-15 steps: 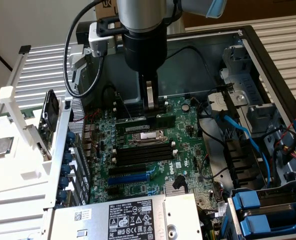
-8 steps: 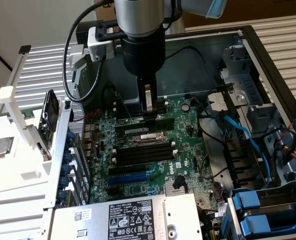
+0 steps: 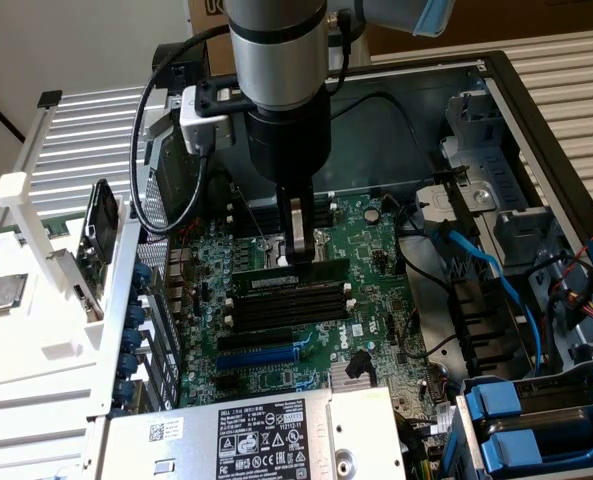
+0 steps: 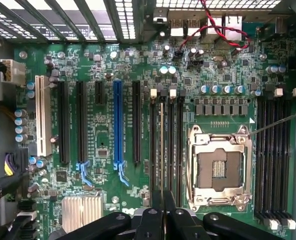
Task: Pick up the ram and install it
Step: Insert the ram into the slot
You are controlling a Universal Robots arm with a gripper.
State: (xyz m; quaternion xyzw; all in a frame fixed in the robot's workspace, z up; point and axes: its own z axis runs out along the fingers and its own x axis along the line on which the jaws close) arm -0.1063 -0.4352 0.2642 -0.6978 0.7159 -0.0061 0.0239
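Beside the square silver processor socket [image 4: 218, 170]: long narrow green ram stick [image 3: 286, 272], on edge among the four black memory slots [image 4: 180, 150].
Pinched at mid-length between the narrowly set fingers of the black gripper [image 3: 296, 260]; seated or not, cannot tell.

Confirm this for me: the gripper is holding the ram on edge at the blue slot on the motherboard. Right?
Not right: it is the wrong slot. The gripper is holding the ram on edge at the black memory slots beside the processor socket, not at the blue slot, which lies further along the motherboard. The wrist view shows this.
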